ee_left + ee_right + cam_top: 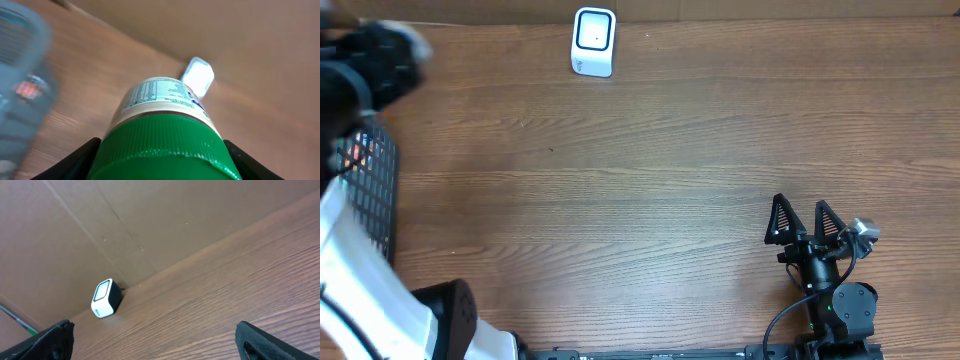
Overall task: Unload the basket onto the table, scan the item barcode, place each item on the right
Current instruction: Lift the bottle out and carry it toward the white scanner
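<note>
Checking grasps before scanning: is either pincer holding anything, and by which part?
The left pincer grips the jar by its green cap; the right pincer is open and empty.

Lab tabletop [670, 200], cardboard backdrop [210, 210]

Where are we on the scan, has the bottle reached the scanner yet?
Done: the left hand grips the bottle at its green cap. In hand: the bottle points toward the scanner, clearly short of it. Left: bring the barcode to the scanner's face; no barcode shows on the visible label. The right hand sits open and idle.
</note>
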`<state>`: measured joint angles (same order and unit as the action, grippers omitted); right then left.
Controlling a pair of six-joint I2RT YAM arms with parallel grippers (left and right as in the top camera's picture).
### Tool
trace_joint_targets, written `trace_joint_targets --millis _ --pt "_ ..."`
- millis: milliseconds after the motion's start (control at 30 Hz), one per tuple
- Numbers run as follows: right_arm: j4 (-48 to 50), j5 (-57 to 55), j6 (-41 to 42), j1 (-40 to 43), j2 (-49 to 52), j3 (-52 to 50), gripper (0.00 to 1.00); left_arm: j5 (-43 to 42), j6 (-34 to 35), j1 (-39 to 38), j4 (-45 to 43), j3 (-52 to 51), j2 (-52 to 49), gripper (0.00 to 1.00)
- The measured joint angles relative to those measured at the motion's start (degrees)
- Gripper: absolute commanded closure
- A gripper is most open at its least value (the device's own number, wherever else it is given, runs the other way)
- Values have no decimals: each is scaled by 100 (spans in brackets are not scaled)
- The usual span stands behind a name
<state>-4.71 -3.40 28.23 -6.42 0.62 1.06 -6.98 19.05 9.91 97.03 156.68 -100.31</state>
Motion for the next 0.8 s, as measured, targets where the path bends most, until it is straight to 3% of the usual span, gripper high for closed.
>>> trace_joint_targets --millis 233,433,567,800 --pt "-2 2 2 2 0 0 0 17 -15 -1478 -138 -2468 -98 56" --pt "2 0 -2 2 0 0 0 11 42 -2378 -1429 -4463 -348 55" --pt "-2 2 2 2 0 0 0 13 203 -2793 -2059 -5075 -881 55" --pt "0 2 0 2 0 0 0 264 514 -3237 -2262 -5101 -1978 54"
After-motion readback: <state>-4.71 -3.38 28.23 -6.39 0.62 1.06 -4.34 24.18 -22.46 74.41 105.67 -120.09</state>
